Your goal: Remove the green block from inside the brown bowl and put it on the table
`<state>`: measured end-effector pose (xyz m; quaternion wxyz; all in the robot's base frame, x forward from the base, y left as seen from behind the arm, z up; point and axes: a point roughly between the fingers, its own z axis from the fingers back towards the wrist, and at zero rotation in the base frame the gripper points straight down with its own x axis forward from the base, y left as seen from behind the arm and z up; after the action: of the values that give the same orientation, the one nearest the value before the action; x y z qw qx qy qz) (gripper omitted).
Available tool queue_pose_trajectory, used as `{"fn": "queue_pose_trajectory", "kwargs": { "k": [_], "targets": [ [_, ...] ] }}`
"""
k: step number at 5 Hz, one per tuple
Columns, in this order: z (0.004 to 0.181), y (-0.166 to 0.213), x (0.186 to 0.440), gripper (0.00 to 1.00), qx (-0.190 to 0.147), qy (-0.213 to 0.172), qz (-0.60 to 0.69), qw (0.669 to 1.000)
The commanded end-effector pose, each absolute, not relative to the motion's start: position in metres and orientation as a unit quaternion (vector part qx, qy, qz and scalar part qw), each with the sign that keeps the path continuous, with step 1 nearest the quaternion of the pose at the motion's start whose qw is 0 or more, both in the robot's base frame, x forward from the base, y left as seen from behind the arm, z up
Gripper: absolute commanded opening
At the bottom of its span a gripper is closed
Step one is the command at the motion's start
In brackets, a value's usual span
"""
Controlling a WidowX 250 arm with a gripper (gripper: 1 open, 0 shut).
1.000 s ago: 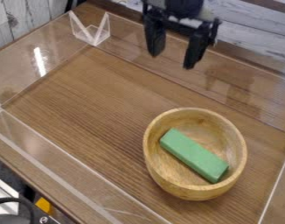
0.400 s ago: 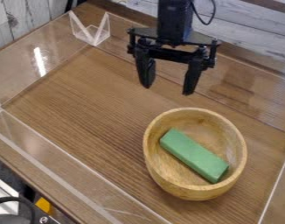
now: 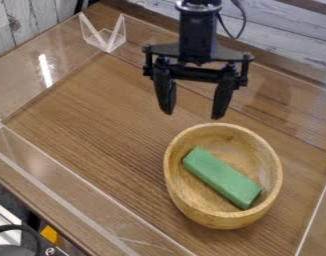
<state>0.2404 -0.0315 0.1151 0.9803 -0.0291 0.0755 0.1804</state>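
The green block (image 3: 221, 177) lies flat and diagonal inside the brown bowl (image 3: 191, 198), which sits on the table (image 3: 99, 120) at the front right. My gripper (image 3: 193, 104) hangs above the table just behind the bowl's far rim, its two black fingers (image 3: 163, 96) pointing down and spread wide apart. It is open, with nothing between the fingers. It touches neither the bowl nor the block.
Low clear acrylic walls (image 3: 72, 190) edge the tabletop. A clear folded stand (image 3: 102, 32) sits at the back left corner. Bare wood stretches to the left of the bowl.
The gripper has come down and forward from the back edge toward the bowl, turning so both fingers face the camera. It stayed open. Bowl and block have not moved.
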Motion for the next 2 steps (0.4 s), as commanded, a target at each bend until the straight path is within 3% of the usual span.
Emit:
{"fn": "queue_pose_trajectory", "kwargs": {
  "k": [1,2],
  "targets": [
    [0.1286,-0.0413,0.2332,1.0,-0.048,0.044,0.232,0.971],
    [0.1254,-0.0443,0.2286,1.0,-0.05,0.048,0.262,0.963]
  ]
}}
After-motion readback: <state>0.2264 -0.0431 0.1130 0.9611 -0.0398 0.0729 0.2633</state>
